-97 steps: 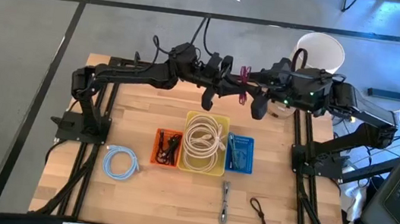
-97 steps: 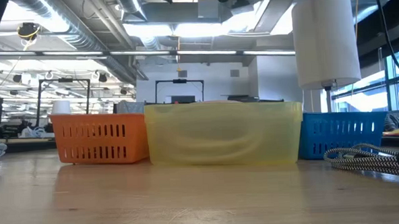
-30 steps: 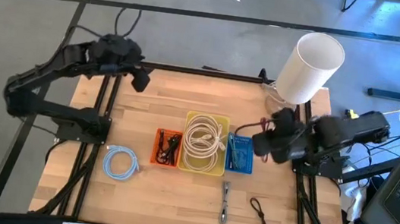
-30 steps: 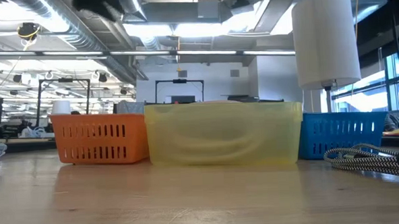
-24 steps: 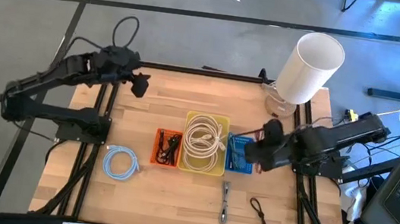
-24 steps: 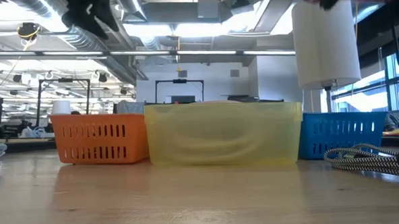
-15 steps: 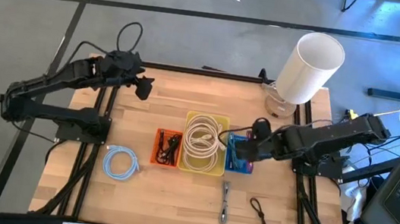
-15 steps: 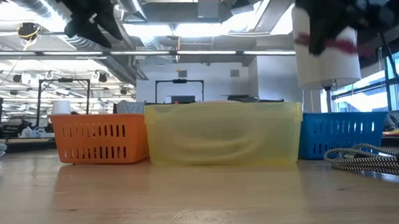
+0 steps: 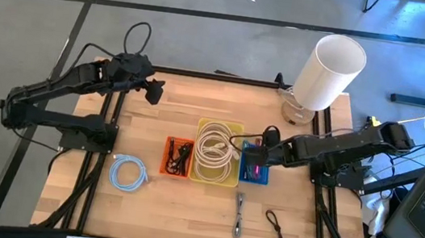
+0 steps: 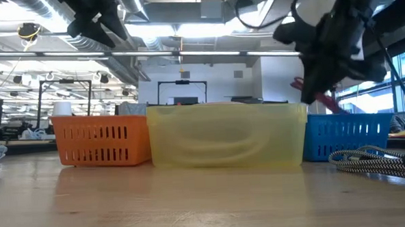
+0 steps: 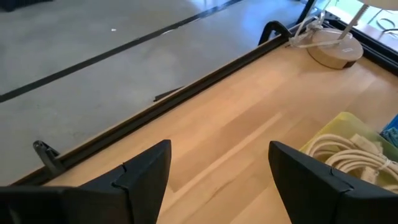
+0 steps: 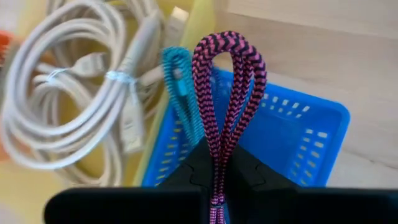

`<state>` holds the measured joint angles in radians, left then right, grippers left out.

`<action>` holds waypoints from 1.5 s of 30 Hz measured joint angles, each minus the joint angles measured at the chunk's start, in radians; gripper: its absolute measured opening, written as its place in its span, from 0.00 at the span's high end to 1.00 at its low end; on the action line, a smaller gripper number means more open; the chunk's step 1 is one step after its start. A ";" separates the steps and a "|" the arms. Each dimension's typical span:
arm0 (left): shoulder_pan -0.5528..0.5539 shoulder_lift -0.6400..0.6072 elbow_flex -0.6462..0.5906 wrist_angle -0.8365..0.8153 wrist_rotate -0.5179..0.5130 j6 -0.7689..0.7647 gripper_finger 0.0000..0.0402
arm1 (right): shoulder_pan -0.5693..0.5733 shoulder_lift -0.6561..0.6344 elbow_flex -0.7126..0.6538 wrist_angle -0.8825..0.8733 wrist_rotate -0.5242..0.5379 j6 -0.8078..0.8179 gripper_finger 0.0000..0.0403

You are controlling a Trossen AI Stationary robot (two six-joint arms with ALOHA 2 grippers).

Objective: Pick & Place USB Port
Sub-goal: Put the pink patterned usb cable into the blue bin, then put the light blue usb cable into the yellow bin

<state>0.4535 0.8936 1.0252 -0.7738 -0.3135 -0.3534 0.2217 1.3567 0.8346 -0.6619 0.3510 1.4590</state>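
A pink-and-black braided USB cable (image 12: 227, 87), folded into a loop, sticks out of my right gripper (image 12: 217, 165), which is shut on it. That gripper (image 9: 255, 165) hangs over the blue basket (image 9: 259, 178), right of the yellow basket (image 9: 214, 176). In the blue basket lies a teal braided cable (image 12: 179, 87). In the low view the pink cable (image 10: 329, 103) reaches down to the blue basket's rim (image 10: 346, 117). My left gripper (image 9: 155, 92) stands open and high over the table's far left part, nothing between its fingers (image 11: 146, 177). My right gripper pinches the doubled strands of the pink cable (image 12: 219, 146) between its two fingers, just below the loop. The fingers slant down from the table's right side and lie along the strands. The loop juts past the fingertips over the blue basket; whether it touches the basket, I cannot tell.
White cables fill the yellow basket; an orange basket (image 9: 178, 156) with dark cables stands left of it. On the near table lie a blue coiled cable (image 9: 127, 173), a grey cable (image 9: 239, 216) and a black cable (image 9: 275, 227). A lamp with a white shade (image 9: 330, 64) stands far right.
My right gripper has come down from high over the middle of the table's far side, moving toward the near side, to just over the blue basket, with the pink cable now in it, taken over from my left gripper. My left gripper has sunk, moved well out to the left and opened.
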 joint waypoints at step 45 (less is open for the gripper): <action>0.000 0.000 0.000 -0.022 0.084 0.050 0.35 | -0.001 0.166 0.231 -0.306 0.101 -0.110 0.55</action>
<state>0.4534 0.8940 1.0248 -0.7963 -0.2299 -0.3038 0.2203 1.5223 1.0659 -0.9675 0.4524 1.3491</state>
